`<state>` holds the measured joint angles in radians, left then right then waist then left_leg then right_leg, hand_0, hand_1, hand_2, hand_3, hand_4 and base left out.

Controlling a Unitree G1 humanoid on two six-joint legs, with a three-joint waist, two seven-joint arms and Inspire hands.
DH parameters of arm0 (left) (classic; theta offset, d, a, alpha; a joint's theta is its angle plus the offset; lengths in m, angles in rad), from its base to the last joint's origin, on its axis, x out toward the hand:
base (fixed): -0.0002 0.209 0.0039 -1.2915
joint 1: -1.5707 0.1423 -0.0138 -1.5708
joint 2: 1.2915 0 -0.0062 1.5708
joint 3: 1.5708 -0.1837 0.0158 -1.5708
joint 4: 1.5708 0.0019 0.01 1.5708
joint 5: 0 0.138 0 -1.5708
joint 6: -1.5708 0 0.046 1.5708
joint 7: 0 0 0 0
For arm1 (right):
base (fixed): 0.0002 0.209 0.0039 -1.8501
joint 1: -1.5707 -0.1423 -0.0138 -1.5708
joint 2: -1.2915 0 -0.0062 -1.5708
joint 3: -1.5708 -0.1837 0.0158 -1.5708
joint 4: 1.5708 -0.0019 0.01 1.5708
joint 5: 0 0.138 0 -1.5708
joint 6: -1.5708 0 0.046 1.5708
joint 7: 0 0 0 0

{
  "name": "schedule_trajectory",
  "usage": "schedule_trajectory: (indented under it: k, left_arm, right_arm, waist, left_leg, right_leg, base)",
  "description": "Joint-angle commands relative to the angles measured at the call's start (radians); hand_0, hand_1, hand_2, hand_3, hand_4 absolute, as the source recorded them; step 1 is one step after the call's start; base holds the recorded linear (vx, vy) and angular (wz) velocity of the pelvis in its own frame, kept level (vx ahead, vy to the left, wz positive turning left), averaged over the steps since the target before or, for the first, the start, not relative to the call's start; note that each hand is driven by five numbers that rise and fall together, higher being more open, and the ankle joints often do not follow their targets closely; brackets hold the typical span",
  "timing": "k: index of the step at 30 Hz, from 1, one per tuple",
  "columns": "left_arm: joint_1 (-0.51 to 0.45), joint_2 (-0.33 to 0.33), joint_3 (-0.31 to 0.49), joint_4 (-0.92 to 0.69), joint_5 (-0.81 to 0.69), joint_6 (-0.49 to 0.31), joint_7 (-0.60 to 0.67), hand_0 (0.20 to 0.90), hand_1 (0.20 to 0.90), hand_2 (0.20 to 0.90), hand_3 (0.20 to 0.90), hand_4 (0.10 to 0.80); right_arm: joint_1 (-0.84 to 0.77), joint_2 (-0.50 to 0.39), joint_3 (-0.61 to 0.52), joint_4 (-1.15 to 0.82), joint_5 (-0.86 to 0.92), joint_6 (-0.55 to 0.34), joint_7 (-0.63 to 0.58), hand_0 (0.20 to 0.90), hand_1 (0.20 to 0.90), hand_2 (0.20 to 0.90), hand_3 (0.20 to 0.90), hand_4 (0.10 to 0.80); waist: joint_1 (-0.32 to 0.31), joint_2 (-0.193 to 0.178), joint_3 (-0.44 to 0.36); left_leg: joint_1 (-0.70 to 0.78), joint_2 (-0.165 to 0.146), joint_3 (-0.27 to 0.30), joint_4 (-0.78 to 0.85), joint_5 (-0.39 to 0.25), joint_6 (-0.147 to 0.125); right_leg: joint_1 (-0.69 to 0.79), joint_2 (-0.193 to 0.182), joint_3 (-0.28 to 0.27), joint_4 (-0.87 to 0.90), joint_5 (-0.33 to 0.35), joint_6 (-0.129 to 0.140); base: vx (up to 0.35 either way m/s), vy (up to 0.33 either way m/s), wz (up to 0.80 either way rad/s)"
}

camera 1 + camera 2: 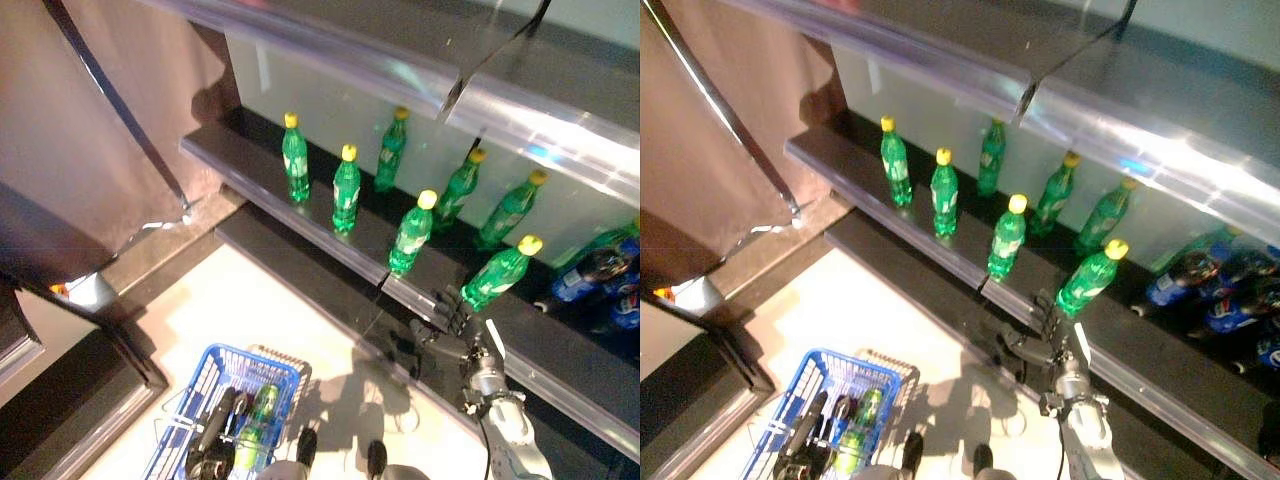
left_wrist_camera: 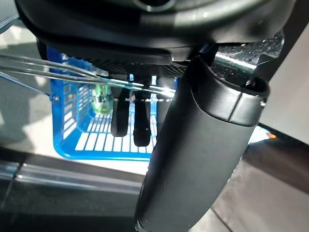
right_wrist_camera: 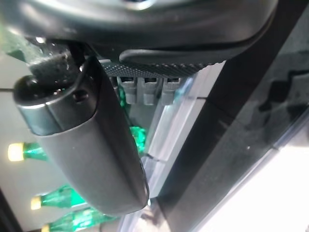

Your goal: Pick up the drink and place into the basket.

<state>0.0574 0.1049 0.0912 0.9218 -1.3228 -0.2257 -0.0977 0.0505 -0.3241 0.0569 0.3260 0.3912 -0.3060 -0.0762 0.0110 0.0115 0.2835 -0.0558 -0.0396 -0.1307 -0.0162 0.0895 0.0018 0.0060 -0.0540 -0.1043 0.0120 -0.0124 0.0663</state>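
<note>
From the left eye, green bottles are standing in a row on the dark shelf point(image 1: 300, 215), and the right hand point(image 1: 447, 318) is reaching up with spread, straight fingers just below the nearest green bottle point(image 1: 500, 272), not gripping it. The blue basket point(image 1: 200, 385) is hanging low, with another bottle point(image 1: 258, 425) lying inside.

In the right eye view, that nearest bottle is leaning just above the fingertips point(image 1: 1052, 312).

In the left wrist view, the left hand point(image 2: 128, 118) is curling its fingers round the basket's wire handle point(image 2: 58, 67).

In the right wrist view, the right hand's fingers are extending toward the shelf edge, holding nothing.
</note>
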Motion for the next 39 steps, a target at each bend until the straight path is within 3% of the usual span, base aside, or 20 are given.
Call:
schedule_trajectory:
  k: [1,17,39]
  left_arm:
    - [-0.034,0.131,0.018,-0.159,-0.006,-0.157,-0.099,0.3,0.3,0.3,0.2,0.1]
    - [-0.101,0.152,-0.03,-0.178,-0.081,-0.191,-0.11,0.3,0.3,0.3,0.2,0.1]
    - [-0.147,0.162,-0.066,-0.152,-0.083,-0.18,-0.109,0.3,0.3,0.3,0.2,0.1]
  right_arm:
    - [-0.097,-0.043,0.004,-0.13,-0.038,-0.184,-0.074,0.9,0.9,0.9,0.9,0.8]
    - [-0.189,-0.101,-0.017,-0.233,-0.047,-0.267,-0.168,0.9,0.9,0.9,0.9,0.8]
    - [-0.304,-0.146,-0.042,-0.407,-0.016,-0.206,-0.085,0.9,0.9,0.9,0.9,0.8]
  waist:
    - [0.03,-0.035,0.008]
    - [0.027,-0.036,0.118]
    - [0.023,-0.035,0.152]
  left_leg:
    - [-0.046,-0.069,0.059,0.118,-0.109,0.052]
    - [-0.209,-0.054,0.062,0.16,-0.073,0.03]
    - [-0.263,-0.059,0.079,0.213,-0.075,0.022]
  right_leg:
    - [-0.117,0.052,0.069,0.086,0.029,-0.007]
    - [-0.238,0.084,0.062,0.087,0.04,-0.028]
    - [-0.269,0.076,0.048,0.111,0.037,-0.035]
  base:
    - [-0.116,-0.08,0.08]
    - [-0.058,-0.03,-0.01]
    - [-0.001,0.003,-0.03]
